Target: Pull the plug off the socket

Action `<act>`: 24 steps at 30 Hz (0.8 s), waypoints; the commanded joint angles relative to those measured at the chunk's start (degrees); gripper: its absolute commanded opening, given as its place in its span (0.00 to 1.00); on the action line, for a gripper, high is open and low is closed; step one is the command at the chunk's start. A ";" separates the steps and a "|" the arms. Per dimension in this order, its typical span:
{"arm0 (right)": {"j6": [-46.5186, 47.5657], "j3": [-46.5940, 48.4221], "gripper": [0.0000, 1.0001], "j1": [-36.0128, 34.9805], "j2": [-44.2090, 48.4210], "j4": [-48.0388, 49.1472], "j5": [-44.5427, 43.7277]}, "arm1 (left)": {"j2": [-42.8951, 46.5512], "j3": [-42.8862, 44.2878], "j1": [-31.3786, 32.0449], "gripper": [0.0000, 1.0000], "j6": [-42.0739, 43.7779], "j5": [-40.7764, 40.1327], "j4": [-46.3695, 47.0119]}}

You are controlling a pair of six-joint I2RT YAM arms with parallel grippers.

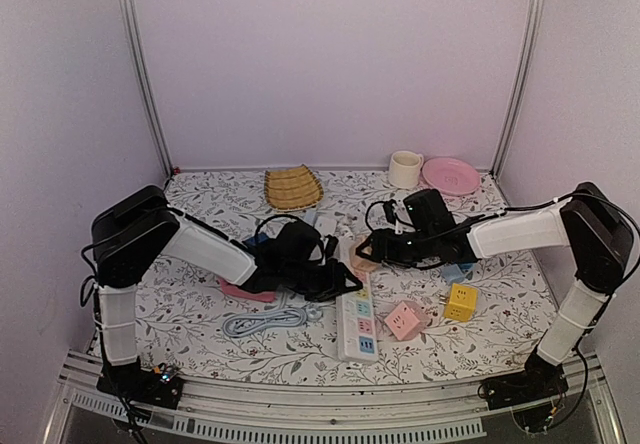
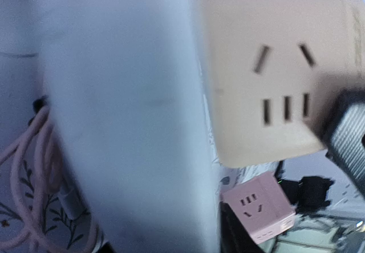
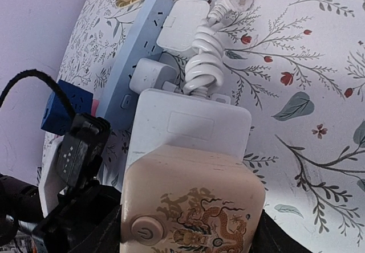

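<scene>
The socket (image 1: 358, 314), a long white strip with pastel outlet panels, lies lengthwise mid-table. Its white end (image 3: 191, 122) carries a coiled white cord. The plug (image 3: 191, 199), a beige block with a dragon print and a power button, sits at that far end (image 1: 365, 255). My right gripper (image 1: 376, 248) is shut on it, a black finger pressed to each side. Whether its pins are still seated is hidden. My left gripper (image 1: 340, 282) lies across the strip's middle, and the strip's white body (image 2: 125, 122) fills its wrist view. The beige plug (image 2: 274, 70) shows just beyond.
A grey-blue strip (image 3: 134, 53) and a blue cube (image 3: 65, 107) lie left of the socket's end. A pink cube (image 1: 404, 320), a yellow cube (image 1: 460, 302) and a coiled blue cable (image 1: 265, 319) sit near the front. A cup (image 1: 404, 169), pink plate (image 1: 450, 174) and woven mat (image 1: 292, 188) stand at the back.
</scene>
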State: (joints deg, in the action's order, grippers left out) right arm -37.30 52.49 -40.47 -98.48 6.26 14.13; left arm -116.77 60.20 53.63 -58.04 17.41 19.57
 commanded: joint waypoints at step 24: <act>3.91 -2.58 0.05 -1.51 17.62 -1.07 -7.79 | -3.27 -0.76 -2.79 0.00 2.09 -5.22 -5.40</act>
State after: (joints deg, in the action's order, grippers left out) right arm -37.19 47.88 -40.97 -86.41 3.16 7.68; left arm -115.52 60.20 52.93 -58.59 19.03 25.63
